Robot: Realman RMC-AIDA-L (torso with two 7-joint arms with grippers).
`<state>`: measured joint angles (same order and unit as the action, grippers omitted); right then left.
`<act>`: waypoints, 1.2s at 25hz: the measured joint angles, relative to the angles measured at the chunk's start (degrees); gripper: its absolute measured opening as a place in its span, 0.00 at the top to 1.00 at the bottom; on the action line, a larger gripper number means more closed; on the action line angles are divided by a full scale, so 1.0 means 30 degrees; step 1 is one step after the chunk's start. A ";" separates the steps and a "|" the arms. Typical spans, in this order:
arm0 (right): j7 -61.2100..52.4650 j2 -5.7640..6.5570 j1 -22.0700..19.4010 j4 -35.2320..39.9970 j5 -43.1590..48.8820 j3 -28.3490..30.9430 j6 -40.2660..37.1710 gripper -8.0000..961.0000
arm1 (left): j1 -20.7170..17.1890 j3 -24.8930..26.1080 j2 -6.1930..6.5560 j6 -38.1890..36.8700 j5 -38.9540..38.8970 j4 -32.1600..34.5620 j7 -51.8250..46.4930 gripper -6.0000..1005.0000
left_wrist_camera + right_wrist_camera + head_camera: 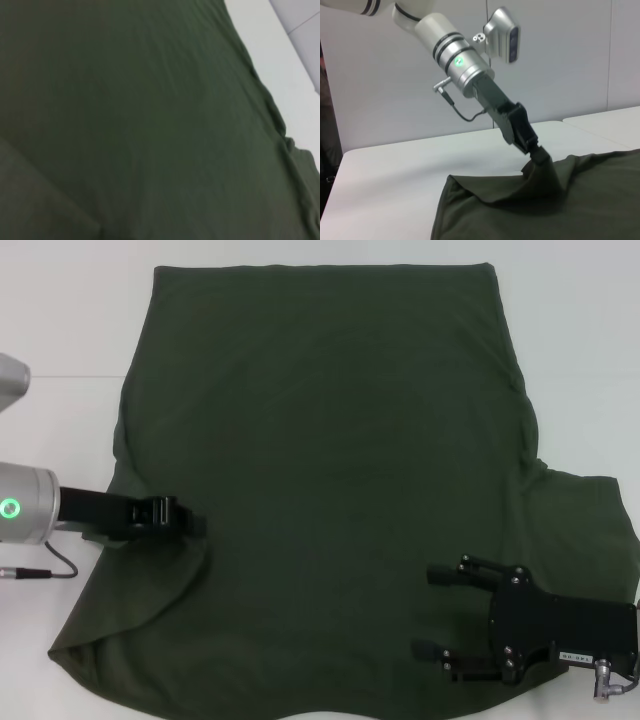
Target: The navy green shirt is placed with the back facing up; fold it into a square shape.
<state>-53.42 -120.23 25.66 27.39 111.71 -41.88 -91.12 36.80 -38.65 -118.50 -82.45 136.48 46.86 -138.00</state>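
Note:
The navy green shirt lies spread on the white table, plain side up, with its right sleeve laid out flat. My left gripper is shut on the shirt's left edge and holds the cloth lifted in a tent; this shows in the right wrist view. My right gripper is open and empty, hovering over the shirt's near right part, beside the right sleeve. The left wrist view shows shirt cloth and some of the white table.
The white table surrounds the shirt, with bare surface at the far left and far right. In the right wrist view a grey wall stands behind the table. A cable hangs from the left wrist.

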 joint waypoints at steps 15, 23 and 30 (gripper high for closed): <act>0.0026 0.0000 0.0183 0.0010 0.0000 0.0105 0.0155 0.05 | -0.0040 0.0250 -0.0255 0.0833 -0.0336 -0.1746 0.0047 0.84; 0.0026 -0.0001 0.0179 0.0010 0.0000 0.0103 0.0169 0.05 | -0.0327 0.1754 0.0318 0.0507 -0.1079 -0.2768 -0.0244 0.62; 0.0078 0.0001 0.0173 0.0009 -0.0027 0.0104 0.0177 0.05 | -0.1116 0.4290 0.1672 -0.0639 -0.1535 -0.3643 -0.0975 0.39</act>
<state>-53.19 -120.23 26.18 27.42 111.63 -41.57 -90.59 33.46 -25.78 -113.49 -84.37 131.88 35.93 -140.93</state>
